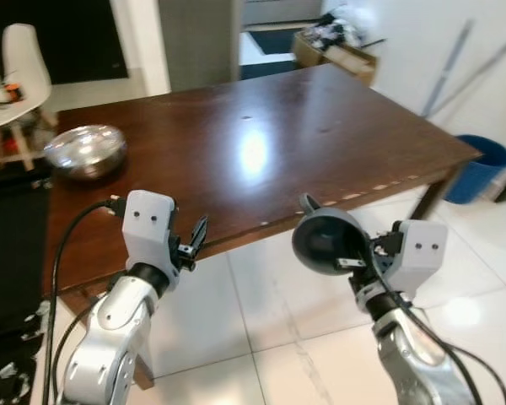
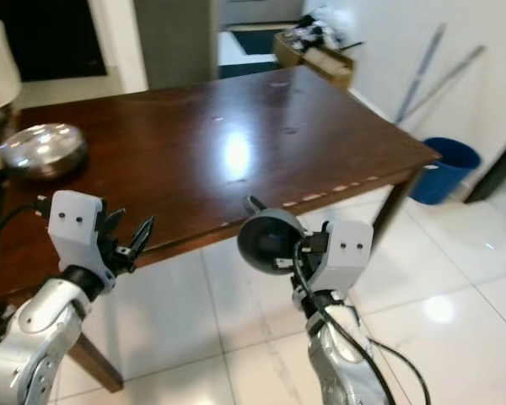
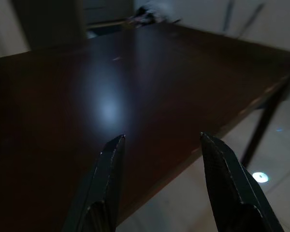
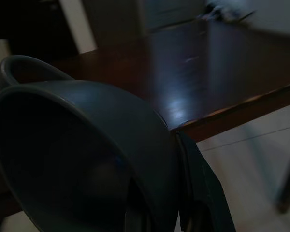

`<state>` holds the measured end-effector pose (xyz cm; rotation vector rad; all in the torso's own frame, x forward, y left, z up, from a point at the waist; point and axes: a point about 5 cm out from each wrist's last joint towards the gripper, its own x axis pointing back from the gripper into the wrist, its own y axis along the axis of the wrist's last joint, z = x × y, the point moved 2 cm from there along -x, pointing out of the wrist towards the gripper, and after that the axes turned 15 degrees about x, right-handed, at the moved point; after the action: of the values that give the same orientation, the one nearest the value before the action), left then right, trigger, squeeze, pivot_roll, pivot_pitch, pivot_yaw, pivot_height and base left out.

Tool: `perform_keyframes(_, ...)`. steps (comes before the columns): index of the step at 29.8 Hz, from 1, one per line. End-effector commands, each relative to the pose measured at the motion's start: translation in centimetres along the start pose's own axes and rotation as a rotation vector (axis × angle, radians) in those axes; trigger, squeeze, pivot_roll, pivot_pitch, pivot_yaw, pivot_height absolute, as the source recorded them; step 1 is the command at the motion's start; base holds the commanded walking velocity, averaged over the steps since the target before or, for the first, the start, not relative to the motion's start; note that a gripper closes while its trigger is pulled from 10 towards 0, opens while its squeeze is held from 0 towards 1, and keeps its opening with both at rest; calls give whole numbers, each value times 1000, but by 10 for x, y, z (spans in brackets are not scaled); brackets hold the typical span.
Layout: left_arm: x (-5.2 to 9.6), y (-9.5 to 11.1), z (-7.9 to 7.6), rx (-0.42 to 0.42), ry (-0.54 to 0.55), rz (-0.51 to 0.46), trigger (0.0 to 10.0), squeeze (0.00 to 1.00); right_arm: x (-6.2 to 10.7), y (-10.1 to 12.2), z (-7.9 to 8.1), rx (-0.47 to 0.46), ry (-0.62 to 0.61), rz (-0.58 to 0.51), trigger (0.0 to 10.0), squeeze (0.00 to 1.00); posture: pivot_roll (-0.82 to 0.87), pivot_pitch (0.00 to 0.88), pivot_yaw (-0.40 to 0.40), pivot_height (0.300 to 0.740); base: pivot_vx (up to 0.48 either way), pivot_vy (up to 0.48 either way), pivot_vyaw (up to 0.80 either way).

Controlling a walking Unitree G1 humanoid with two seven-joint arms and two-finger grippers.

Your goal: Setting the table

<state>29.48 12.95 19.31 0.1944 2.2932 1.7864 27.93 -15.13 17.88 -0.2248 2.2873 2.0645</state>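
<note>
A dark brown, glossy wooden counter (image 1: 261,143) stands on a floor of pale glazed tiles (image 1: 261,337), its top catching a bright patch of reflected light near the middle. On the counter's far left part sits a shiny round metal bowl (image 1: 86,150). Beyond that corner stands a white moulded chair (image 1: 21,76). Past the counter's far end, a cardboard box of clutter (image 1: 337,42) rests on the floor by a doorway. A blue plastic bin (image 1: 481,167) stands on the tiles to the right of the counter, near a white wall with two grey poles (image 1: 455,63) leaning on it.

The right tool (image 1: 354,261) is clenched on the rim of a dark grey, round plastic bowl with a small handle tab (image 1: 325,239). The bowl is held in the air just off the counter's near edge, over the tiles and not touching the wood. It is tipped on its side, so its open mouth faces back towards the robot and its underside faces the counter; the handle tab sticks up at the top left of the rim. In the right wrist view one black finger (image 4: 200,183) lies against the bowl's outer wall.

The left tool (image 1: 191,243) is released, its two black fingers (image 3: 106,183) spread apart and grasping nothing, hovering at the near edge of the counter and pointing across it.
</note>
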Motion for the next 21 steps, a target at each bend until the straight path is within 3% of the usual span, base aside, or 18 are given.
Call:
perform_keyframes(1,2,-5,4,-2,14,25,10000,0,1,-1,3,-13,10,5,10000,0,-68,0,79,740,0,0,-800)
perform_keyframes(21,-1,-5,2,-3,1,20,10000,0,-1,1,4,-9,16,-5,10000,0,-68,0,79,740,0,0,-800)
